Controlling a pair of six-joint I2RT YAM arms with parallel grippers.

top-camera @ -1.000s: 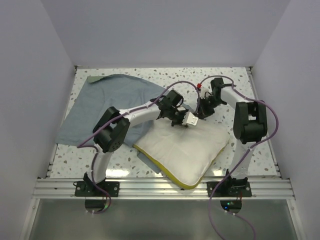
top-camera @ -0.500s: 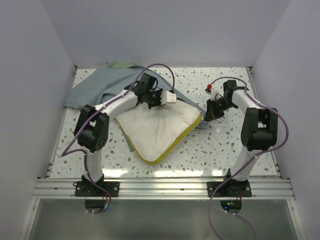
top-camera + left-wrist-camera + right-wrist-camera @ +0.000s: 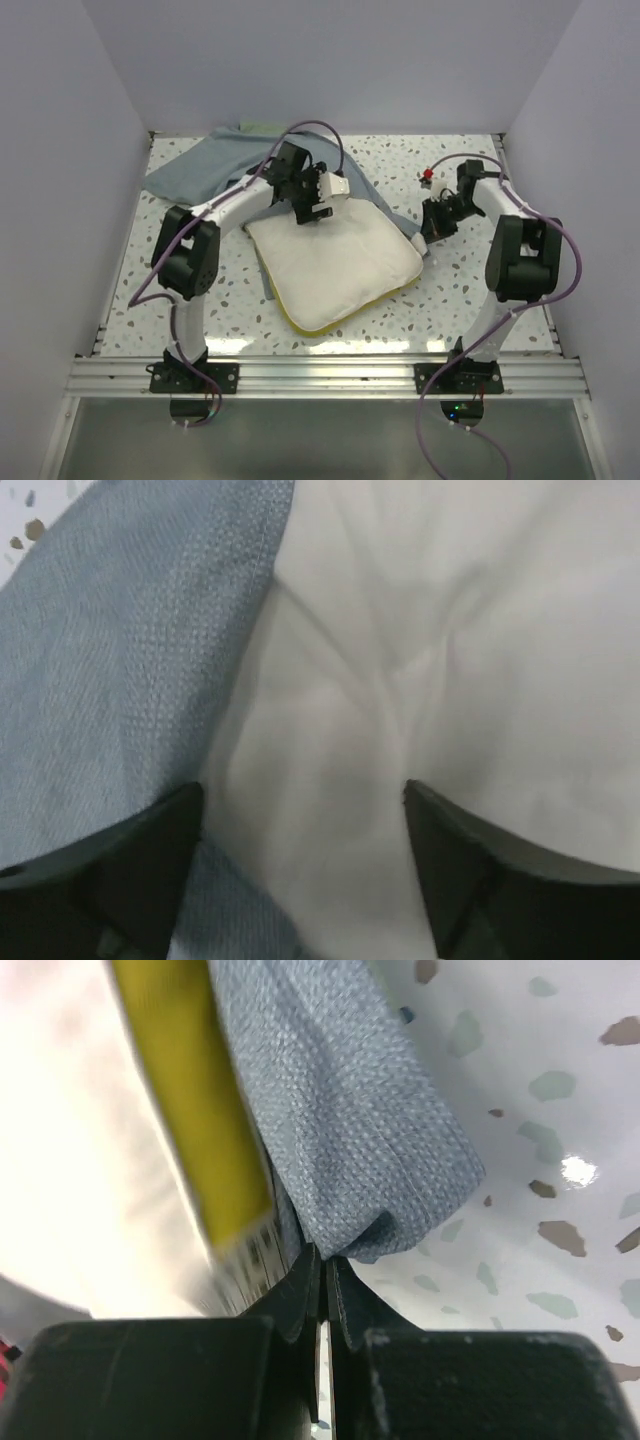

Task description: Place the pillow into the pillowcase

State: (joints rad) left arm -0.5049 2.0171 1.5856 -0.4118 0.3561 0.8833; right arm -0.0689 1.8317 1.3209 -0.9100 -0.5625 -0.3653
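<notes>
The pillow (image 3: 335,262) lies flat in the middle of the table, cream-white side up, with a thin yellow edge along its near side. The grey-blue pillowcase (image 3: 215,170) spreads out at the back left and runs under the pillow. My left gripper (image 3: 318,211) hovers open over the pillow's far corner. In the left wrist view its fingers (image 3: 140,870) straddle white pillow (image 3: 420,660) beside the pillowcase (image 3: 120,650), gripping nothing. My right gripper (image 3: 325,1256) is shut on a pillowcase corner (image 3: 350,1130), beside the pillow's yellow edge (image 3: 190,1110); this is at the pillow's right (image 3: 432,224).
The speckled table (image 3: 450,300) is walled by white panels on the left, back and right. A metal rail (image 3: 320,375) runs along the near edge with both arm bases on it. Purple cables loop over both arms.
My left gripper has opened and let go of the pillow, which now lies flatter and further right. The right gripper stays shut on the pillowcase corner and has shifted slightly right.
</notes>
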